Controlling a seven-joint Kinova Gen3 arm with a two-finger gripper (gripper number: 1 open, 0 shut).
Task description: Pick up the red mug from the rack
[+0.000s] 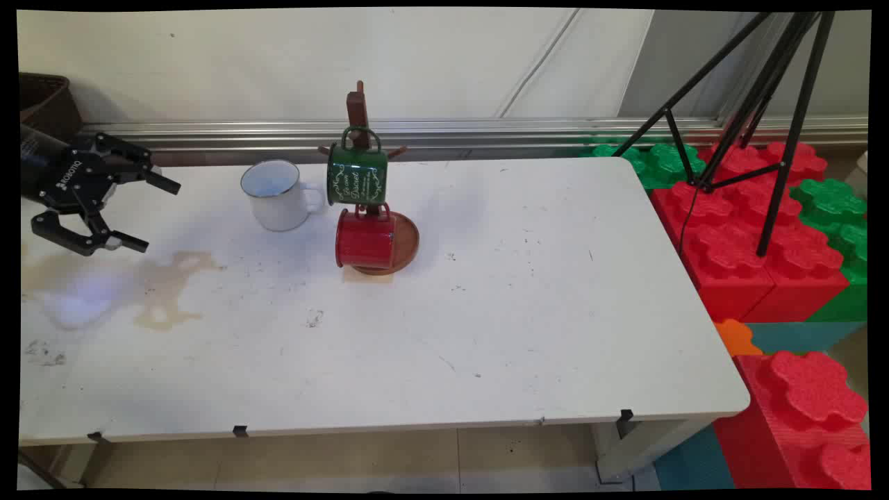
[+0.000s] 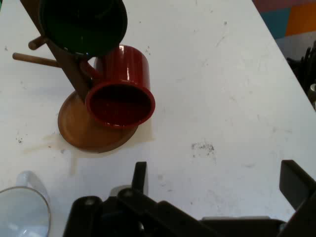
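My jaws [image 1: 142, 212] hang spread wide and empty above the left end of the white counter [image 1: 528, 333], nearest the white enamel mug [image 1: 276, 195], which stands upright just left of the wooden mug tree [image 1: 375, 229]. The main view shows the green mug [image 1: 357, 173] hung high on the tree with white lettering on its side, the red mug [image 1: 365, 238] hung below it over the round base, and a brownish stain [image 1: 170, 288] near me. From my hand view I look instead into the red mug's [image 2: 120, 98] dark open mouth and see only the white mug's [image 2: 22, 210] rim at the corner.
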